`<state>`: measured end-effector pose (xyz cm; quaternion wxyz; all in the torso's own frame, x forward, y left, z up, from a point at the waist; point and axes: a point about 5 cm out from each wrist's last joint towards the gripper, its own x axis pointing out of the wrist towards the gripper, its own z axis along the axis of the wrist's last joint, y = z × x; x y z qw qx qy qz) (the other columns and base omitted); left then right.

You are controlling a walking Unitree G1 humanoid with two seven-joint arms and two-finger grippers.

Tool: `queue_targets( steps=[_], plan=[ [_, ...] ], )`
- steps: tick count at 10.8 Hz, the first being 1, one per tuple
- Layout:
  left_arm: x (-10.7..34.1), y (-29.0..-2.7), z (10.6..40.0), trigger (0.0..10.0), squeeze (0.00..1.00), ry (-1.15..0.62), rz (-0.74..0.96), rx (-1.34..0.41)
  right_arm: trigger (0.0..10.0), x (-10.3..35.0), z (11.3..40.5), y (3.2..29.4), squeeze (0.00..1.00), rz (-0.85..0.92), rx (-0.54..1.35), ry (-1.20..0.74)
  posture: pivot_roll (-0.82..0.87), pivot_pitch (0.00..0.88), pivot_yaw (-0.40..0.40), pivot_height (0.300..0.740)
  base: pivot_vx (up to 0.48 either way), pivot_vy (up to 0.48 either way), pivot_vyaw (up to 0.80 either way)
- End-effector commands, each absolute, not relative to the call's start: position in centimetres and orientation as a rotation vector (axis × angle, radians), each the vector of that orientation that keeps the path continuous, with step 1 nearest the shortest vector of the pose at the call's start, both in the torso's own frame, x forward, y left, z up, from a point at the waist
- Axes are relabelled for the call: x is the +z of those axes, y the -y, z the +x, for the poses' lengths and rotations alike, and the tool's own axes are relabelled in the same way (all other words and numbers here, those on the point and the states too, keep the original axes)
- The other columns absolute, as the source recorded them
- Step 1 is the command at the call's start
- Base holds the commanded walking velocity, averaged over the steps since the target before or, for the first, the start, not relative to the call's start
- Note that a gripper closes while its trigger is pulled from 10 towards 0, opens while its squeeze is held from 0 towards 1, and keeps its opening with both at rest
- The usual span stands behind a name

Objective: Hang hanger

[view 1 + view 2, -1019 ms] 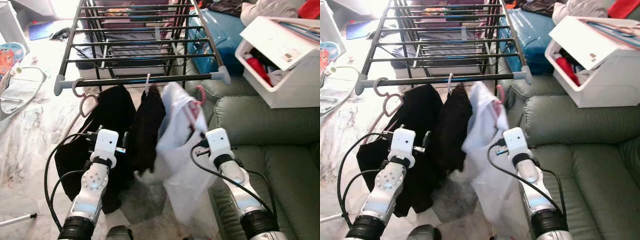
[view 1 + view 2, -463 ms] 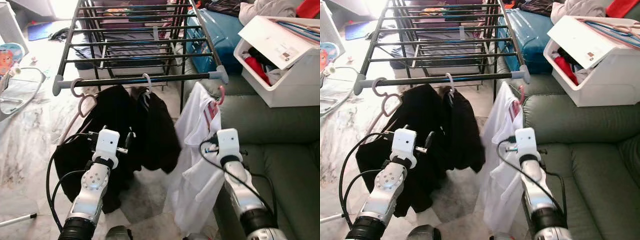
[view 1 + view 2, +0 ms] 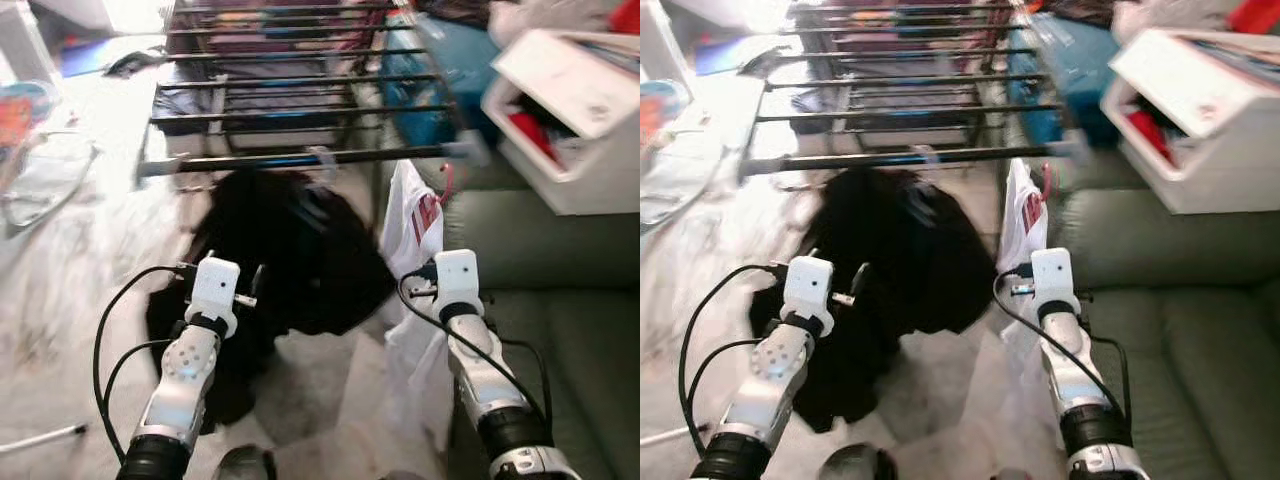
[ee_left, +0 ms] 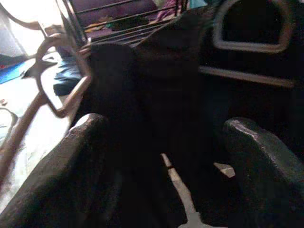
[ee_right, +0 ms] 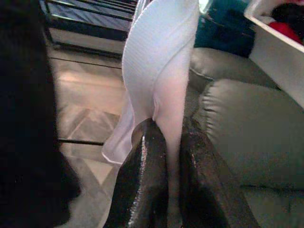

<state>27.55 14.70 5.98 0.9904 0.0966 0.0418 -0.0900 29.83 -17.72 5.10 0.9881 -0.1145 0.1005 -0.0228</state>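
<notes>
White shirt point(image 5: 161, 71) in closed right gripper point(image 5: 167, 142)

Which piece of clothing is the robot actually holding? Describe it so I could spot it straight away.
Find the black drying rack beside the green sofa. Below the rack's front bar, at its sofa end, hangs a white garment on a pink hanger, pinched between the fingers of the right gripper. It is the pale one; the clothes next to it are black.
</notes>
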Motion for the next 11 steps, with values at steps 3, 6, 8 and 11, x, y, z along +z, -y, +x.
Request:
queue_targets(
  steps=[3, 6, 8, 11],
  plan=[
    [6.27, -14.43, 27.53, 10.0, 0.00, -0.065, 0.222, -0.212, 10.0, 6.56, 30.64, 17.53, 0.00, -0.226, -0.063, -0.120, -0.03, 0.000, -0.002, 0.740, 0.419, 0.096, 0.00],
    [6.32, -14.02, 27.38, 10.0, 0.00, -0.061, 0.206, -0.228, 10.0, 6.77, 30.84, 17.69, 0.00, -0.235, -0.086, -0.110, -0.03, 0.000, -0.002, 0.740, 0.131, 0.000, 0.00],
    [6.21, -13.82, 27.25, 10.0, 0.00, -0.066, 0.202, -0.237, 10.0, 6.65, 30.82, 17.76, 0.00, -0.239, -0.085, -0.115, -0.03, 0.000, -0.002, 0.740, 0.000, 0.000, 0.00],
    [6.20, -13.80, 27.17, 10.0, 0.00, -0.068, 0.201, -0.239, 10.0, 6.43, 30.92, 17.66, 0.00, -0.235, -0.055, -0.133, -0.03, 0.000, -0.003, 0.740, 0.000, 0.000, 0.00]
  ],
)
